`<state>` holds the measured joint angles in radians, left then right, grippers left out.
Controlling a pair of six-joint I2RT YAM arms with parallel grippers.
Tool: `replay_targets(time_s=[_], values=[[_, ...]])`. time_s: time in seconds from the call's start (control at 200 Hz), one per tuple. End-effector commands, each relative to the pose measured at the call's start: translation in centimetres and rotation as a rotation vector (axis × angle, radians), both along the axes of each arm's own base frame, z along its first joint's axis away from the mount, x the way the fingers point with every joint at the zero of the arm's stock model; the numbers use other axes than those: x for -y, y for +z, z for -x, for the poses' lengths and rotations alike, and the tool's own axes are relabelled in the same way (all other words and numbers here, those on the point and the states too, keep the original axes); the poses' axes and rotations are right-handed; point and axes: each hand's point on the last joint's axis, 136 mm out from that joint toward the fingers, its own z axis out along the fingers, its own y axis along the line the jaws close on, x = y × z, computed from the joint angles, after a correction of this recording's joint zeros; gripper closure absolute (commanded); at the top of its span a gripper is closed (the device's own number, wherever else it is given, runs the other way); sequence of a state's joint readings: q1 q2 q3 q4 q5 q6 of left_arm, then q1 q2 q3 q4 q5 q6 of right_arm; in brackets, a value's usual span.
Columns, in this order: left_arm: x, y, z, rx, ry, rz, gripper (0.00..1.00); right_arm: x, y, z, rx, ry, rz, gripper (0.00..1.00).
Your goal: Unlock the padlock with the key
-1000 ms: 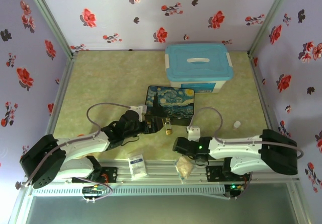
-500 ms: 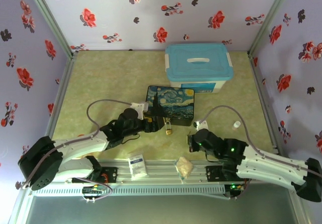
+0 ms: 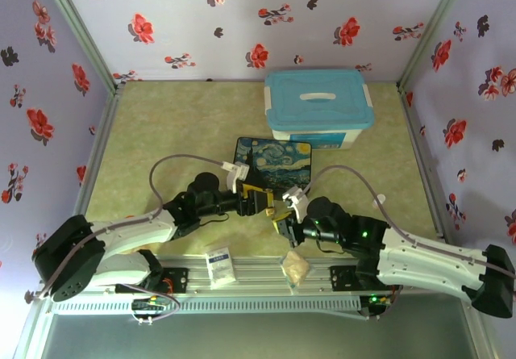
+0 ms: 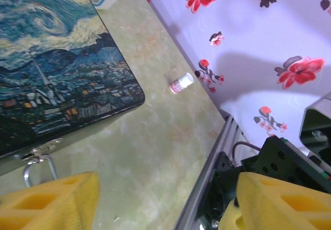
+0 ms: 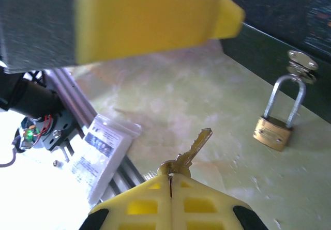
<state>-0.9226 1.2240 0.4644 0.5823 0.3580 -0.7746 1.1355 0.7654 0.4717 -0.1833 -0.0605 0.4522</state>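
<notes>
Holds a small yellowish metal key (image 5: 194, 146) by its bow in the tightly closed right gripper (image 5: 169, 181), blade pointing toward the small brass padlock (image 5: 272, 132), near but apart. Shows that padlock lying on the green mat (image 5: 170, 103), silver shackle hooked through the hasp of the dark starry-night painted box (image 4: 51, 75). Has the left gripper (image 4: 160, 204) parted wide, gripping nothing, yellow fingers (image 4: 49, 201) just beside the shackle.
</notes>
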Motion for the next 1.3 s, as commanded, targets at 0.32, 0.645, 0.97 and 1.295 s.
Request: replay_targets(time_s=[0.32,0.645,0.97,1.295], values=[[2.4,-0.6,1.1,-0.077,-0.093,0.009,0.47,-1.5,2.5,-0.5,0.135,0.078,-0.031,0.98],[2.3,-1.4,1.3,-0.137,-0.091,-0.001,0.63,-0.7,1.7,-2.0,0.177,0.016,0.056,0.98],[2.7,-0.6,1.6,-0.163,-0.108,0.031,0.55,-0.7,1.0,-2.4,0.191,0.008,0.088,0.98],[2.7,-1.5,1.9,-0.209,-0.109,0.001,0.66,-0.8,0.9,-3.1,0.229,-0.002,0.112,0.98]])
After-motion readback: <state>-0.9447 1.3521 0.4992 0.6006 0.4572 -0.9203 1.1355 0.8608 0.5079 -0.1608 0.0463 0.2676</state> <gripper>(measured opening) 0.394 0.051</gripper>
